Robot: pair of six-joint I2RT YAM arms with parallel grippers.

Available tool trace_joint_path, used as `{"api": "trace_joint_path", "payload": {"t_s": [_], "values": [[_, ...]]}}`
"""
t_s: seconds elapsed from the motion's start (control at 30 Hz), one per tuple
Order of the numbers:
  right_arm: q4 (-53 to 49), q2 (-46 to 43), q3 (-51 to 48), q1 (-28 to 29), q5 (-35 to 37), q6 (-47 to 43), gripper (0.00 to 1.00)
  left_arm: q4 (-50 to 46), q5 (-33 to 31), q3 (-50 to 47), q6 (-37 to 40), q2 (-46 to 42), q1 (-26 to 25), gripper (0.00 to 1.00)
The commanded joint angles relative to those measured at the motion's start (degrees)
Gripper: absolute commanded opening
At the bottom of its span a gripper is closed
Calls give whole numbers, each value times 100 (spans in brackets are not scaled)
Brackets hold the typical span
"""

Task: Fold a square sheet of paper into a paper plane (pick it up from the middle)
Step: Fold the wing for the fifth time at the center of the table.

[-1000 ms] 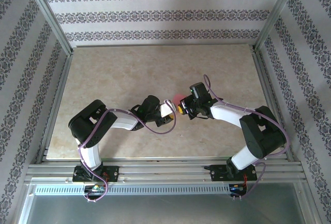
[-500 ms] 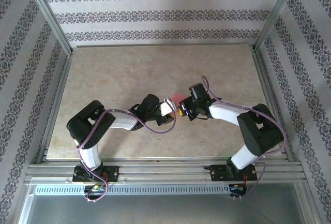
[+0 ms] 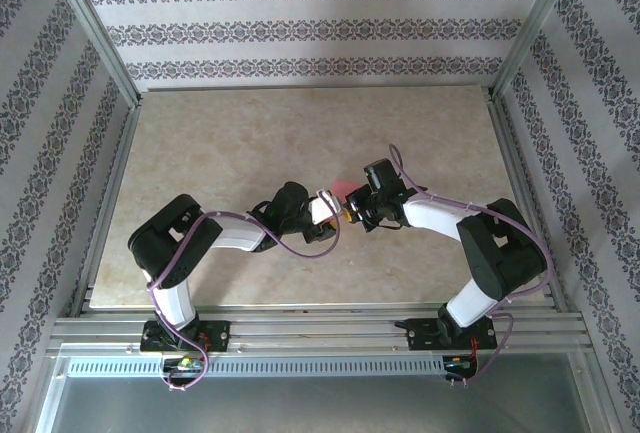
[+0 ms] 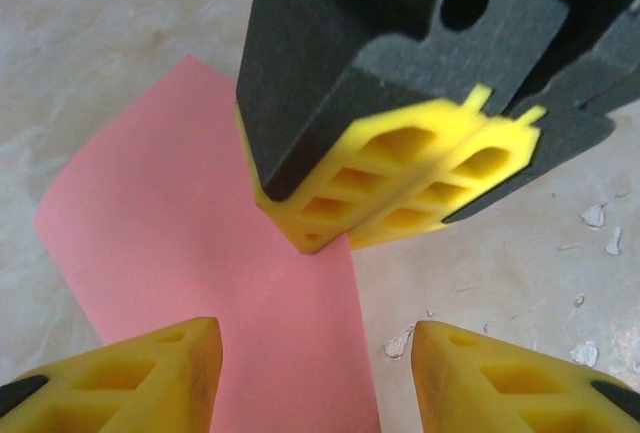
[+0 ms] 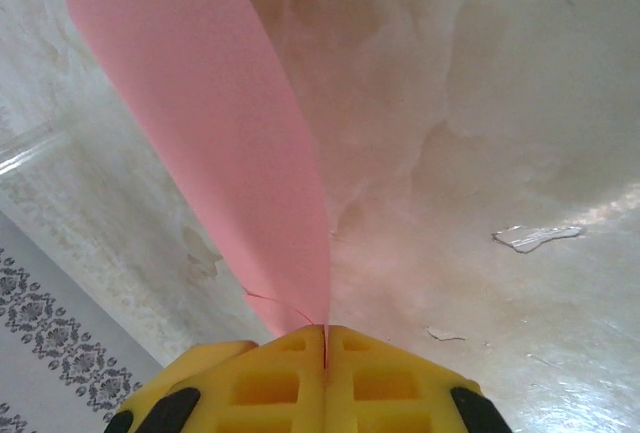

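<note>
Pink square sheet of paper (image 4: 190, 243) clamped between closed right fingers (image 5: 260, 388); left fingers (image 4: 150, 373) gaping astride it, empty. A crease visible near the right fingertips; barely begun, seemingly.

Paper sheet (image 4: 190, 243) between left end effector (image 4: 316, 353) and right end effector (image 4: 350, 231).

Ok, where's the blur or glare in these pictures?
Top external: even light, sharp, but the paper looks washed out. Left wrist: the right gripper is crisp, the left gripper softer. Right wrist: paper blurred up close, glare on the table.
</note>
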Motion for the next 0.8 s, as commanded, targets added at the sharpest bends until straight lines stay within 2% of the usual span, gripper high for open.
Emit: {"api": "trace_joint_path", "payload": {"t_s": [0.0, 0.27, 0.4, 0.53, 0.77], "values": [[-48, 70, 91, 46, 124, -82, 2, 24, 75, 18, -235, -322, -36, 53], [95, 59, 71, 242, 579, 225, 2, -928, -211, 36, -773, -837, -40, 57], [187, 87, 98, 297, 582, 455, 2, -1546, -250, 224, -1047, -921, -86, 59], [175, 101, 172, 297, 551, 577, 2, -1672, -405, 222, -1124, -934, -124, 59], [197, 149, 192, 280, 366, 685, 2, -1754, -1011, 442, -1002, -532, -159, 50]]}}
